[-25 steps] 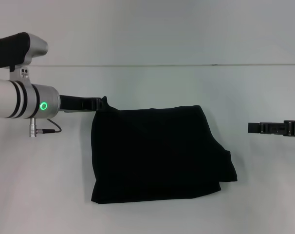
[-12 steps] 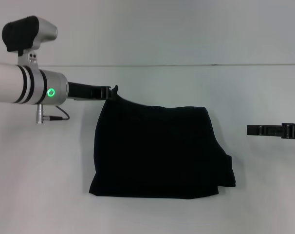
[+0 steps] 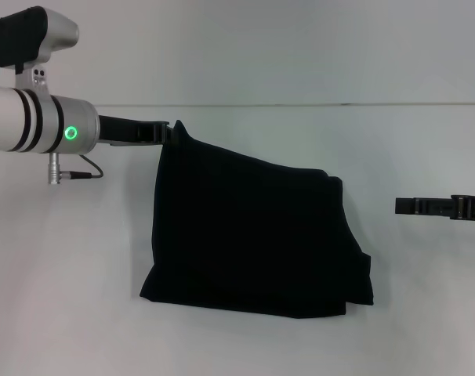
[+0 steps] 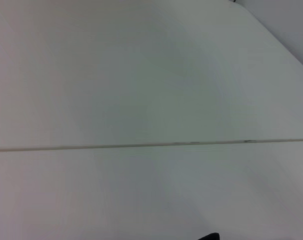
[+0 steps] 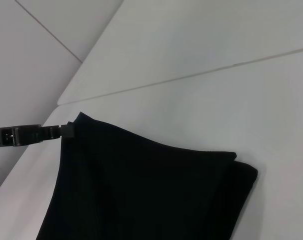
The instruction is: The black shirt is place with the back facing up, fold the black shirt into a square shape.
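Black shirt [image 3: 249, 235]: lies mid-frame in the head view, already folded into a thick, roughly rectangular bundle on the white desk [image 3: 426, 313]. Its upper-left corner is lifted off the surface; the rest sags down to the desk. No print visible.

Handling, as judged: soft, limp, light. It drapes from whatever point holds it and will not keep a shape unsupported. Layers can slide over one another, so a one-corner lift risks skewing the stack; the lower-right edge already shows a stepped offset. Best holds are corners or a folded edge, pinching through all layers rather than only the top one.

Left gripper [image 3: 172, 133]: upper left of the head view, arm reaching in from the left edge. Jaws pinched together on the raised shirt corner; fabric hangs taut from them. The right wrist view shows the same grip at its left edge [image 5: 66, 131].

Right gripper [image 3: 400, 206]: at the right edge, mid-height, well apart from the shirt, holding nothing. Cannot tell how its jaws stand.
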### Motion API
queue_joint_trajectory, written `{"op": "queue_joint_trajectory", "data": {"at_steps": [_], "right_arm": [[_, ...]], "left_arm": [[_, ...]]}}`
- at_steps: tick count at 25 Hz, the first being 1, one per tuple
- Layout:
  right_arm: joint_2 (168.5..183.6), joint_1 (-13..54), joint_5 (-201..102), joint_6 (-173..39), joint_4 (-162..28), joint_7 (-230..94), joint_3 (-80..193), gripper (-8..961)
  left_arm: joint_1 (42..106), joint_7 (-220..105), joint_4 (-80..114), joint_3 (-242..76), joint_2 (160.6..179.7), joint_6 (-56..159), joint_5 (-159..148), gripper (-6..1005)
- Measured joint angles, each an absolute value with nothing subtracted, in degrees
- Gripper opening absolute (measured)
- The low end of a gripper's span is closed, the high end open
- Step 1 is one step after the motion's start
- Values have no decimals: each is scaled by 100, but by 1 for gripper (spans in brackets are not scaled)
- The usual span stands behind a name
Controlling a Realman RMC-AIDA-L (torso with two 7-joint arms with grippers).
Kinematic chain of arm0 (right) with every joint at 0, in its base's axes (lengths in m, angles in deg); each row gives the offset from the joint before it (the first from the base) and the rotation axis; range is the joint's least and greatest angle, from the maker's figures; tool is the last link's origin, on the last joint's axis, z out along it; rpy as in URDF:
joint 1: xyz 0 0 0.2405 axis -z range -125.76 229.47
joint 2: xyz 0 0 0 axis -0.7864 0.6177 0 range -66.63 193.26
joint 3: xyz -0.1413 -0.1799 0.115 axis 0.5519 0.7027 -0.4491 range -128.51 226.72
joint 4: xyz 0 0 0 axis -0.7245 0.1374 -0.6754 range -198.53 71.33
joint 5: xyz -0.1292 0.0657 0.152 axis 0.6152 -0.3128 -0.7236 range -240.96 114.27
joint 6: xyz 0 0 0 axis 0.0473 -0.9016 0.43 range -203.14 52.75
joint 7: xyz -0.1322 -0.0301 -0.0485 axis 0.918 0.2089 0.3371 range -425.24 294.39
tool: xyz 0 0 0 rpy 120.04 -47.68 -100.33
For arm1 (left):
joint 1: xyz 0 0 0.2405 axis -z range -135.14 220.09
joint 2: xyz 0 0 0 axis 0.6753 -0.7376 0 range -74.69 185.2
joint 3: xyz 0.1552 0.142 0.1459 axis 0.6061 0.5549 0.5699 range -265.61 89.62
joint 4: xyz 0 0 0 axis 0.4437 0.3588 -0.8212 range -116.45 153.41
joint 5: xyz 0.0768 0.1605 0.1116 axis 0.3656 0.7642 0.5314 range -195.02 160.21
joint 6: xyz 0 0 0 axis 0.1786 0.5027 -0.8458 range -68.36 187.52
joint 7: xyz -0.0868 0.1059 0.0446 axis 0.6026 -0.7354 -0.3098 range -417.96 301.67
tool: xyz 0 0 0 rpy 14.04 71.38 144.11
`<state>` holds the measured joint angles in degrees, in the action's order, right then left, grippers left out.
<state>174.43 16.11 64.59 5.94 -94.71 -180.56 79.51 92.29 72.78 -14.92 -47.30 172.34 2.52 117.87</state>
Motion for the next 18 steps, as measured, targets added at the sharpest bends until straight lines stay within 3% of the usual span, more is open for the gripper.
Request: {"op": "queue_joint_trajectory", "data": {"at_steps": [18], "right_arm": [[17449,1556,6462,580,-9471,-18056,7951,744]], "left_arm": [[9026,7288,-1479,-5170,17276,334,11766,26]]}}
